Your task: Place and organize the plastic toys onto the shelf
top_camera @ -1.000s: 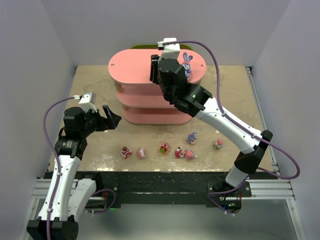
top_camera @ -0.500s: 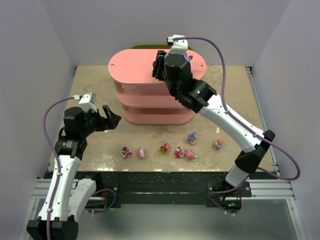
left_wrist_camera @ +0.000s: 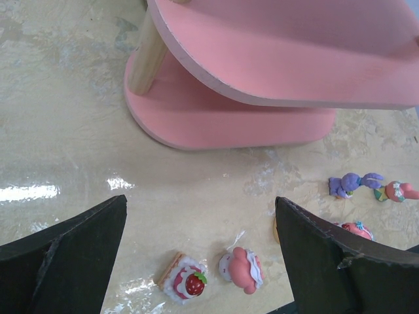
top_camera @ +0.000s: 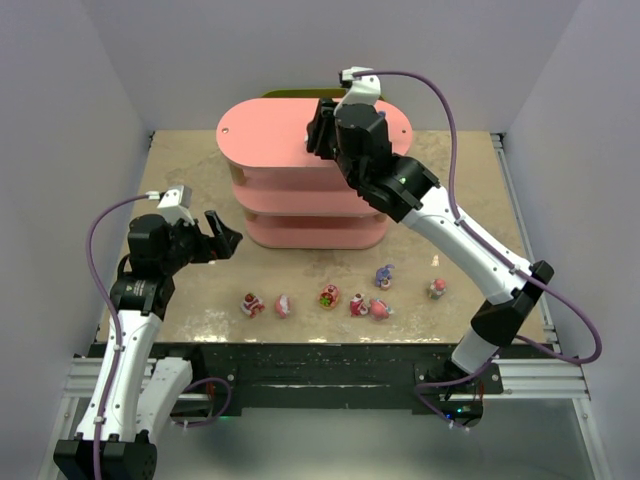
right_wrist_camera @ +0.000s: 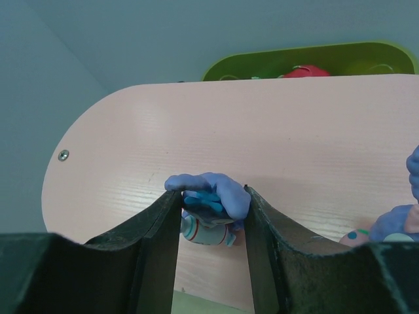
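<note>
Toys on table before shelf

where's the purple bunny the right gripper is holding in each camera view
top external: hidden behind the right gripper over the shelf top.
left wrist: not in it; a second bunny lies on the table.
right wrist: purple bunny low centre, between the fingers.
shared landmark: the pink shelf.

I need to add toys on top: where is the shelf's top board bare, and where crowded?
Bare: top board's left half, from the screw to the right gripper holding a bunny. Crowded: the right end, by a second bunny.
</note>
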{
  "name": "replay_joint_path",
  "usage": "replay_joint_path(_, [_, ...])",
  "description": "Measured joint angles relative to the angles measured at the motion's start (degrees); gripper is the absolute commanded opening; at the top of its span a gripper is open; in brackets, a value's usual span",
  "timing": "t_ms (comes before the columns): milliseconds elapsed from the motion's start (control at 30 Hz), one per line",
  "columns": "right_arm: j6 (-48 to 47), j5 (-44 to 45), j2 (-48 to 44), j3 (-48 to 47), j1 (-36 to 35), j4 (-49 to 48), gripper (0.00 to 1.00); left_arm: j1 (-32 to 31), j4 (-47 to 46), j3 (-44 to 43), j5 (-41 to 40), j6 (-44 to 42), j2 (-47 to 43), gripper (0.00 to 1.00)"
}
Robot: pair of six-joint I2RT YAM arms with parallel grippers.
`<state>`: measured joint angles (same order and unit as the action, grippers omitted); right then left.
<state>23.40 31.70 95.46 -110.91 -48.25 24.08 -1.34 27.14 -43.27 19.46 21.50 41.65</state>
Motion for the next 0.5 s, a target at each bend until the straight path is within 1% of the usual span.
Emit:
replay_joint_path(200, [0.35,-0.46,0.0,-0.39,0.0,1.05,0.47,0.0,-0.02,0.0,-0.04,0.0,0.0,0.99])
replay_joint_path(333, [0.63,-1.25,0.02,-0.5,0.0,2.49,0.52,0.0,-0.02,0.02,-0.13,0.0,0.02,1.0])
replay_joint_path(500, [0.59,-1.36,0.24,-1.51,0.0,4.61,0.55,0.0,-0.02,0.02,-0.17,0.0,0.02,1.0])
